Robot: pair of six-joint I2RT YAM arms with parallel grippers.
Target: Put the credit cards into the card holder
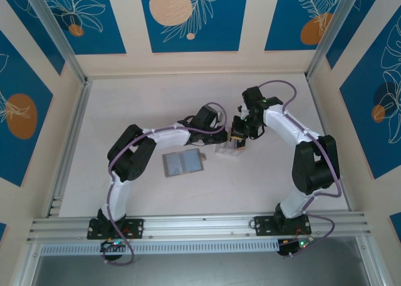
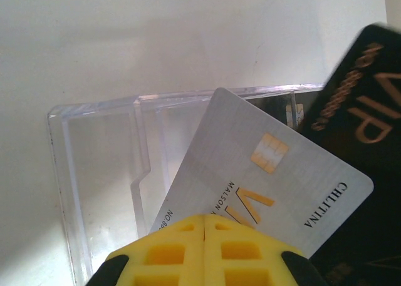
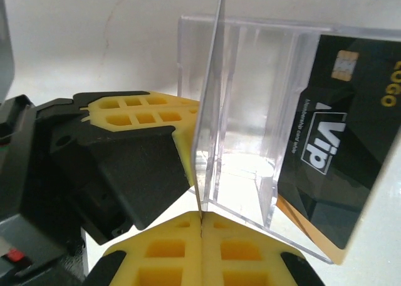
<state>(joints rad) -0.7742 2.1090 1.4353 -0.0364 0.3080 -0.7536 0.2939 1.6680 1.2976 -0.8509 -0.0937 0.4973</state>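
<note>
In the top view both arms are meeting just right of the table's [image 1: 125, 111] middle, over the clear box [image 1: 229, 151]. The card holder [image 1: 183, 164] is lying flat and opened out at about 8 o'clock from that box, near it but apart, with no card on it.

The right gripper [image 3: 202, 220] is pinching the white-grey card [image 3: 210, 111], which is showing edge-on and upright in its own camera, rising toward 12 o'clock. The left gripper [image 2: 205, 220] is keeping its fingers pressed together with nothing visible between them. Its tips are sitting at the card's [image 2: 263, 173] face near the lower long edge, and I cannot tell whether they are touching it. From the right wrist the left gripper [image 3: 182, 120] is coming in at 9 o'clock of the card.

The black card [image 3: 332, 142] is leaning inside the clear box [image 3: 250, 79], at 3 o'clock of the pinched card, with an orange card's [image 3: 307, 236] edge showing beneath it. From the left wrist the white-grey card is overhanging the box's [image 2: 106, 167] right half, its corner crowding the black card [image 2: 363, 104].

Bare tabletop is lying open from 9 to 12 o'clock of the box, and the card holder's own edges are standing free on all sides.
</note>
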